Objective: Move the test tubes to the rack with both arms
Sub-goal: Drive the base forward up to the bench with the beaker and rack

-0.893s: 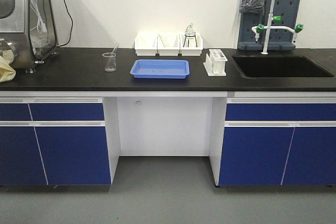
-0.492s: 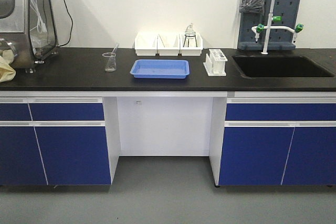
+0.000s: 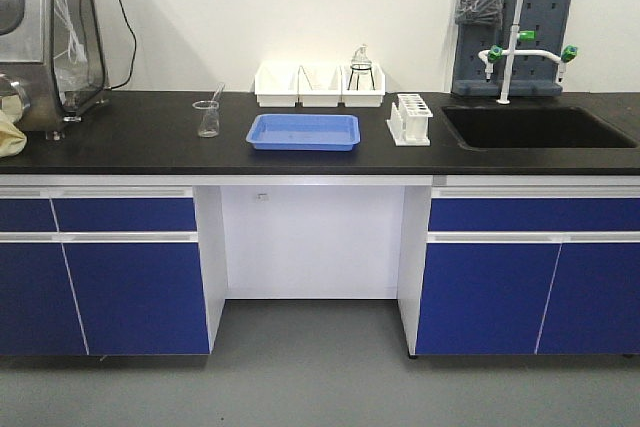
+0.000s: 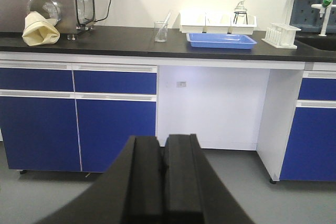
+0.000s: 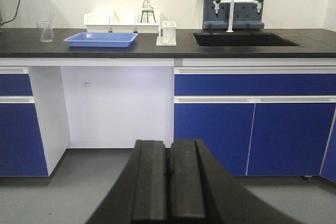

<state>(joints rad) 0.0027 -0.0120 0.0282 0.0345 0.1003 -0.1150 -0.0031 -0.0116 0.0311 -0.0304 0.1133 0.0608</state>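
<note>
The white rack [image 3: 410, 119] stands on the black bench right of a blue tray [image 3: 303, 132]; it also shows in the left wrist view [image 4: 281, 35] and the right wrist view [image 5: 168, 32]. Test tubes are too small to make out for sure; a thin clear stick leans in the beaker [image 3: 207, 119]. My left gripper [image 4: 164, 140] is shut and empty, low in front of the cabinets, far from the bench top. My right gripper [image 5: 169, 142] is also shut and empty, equally far back. Neither arm shows in the front view.
Three white bins [image 3: 318, 87] and a glass flask on a stand [image 3: 361, 72] sit at the back. A black sink [image 3: 535, 127] with a tap lies right of the rack. A steel appliance [image 3: 40, 37] stands at far left. Blue cabinets flank a knee gap [image 3: 312, 242].
The whole bench has slid a few pixels to the left in the front view. Nothing on the bench has moved.
</note>
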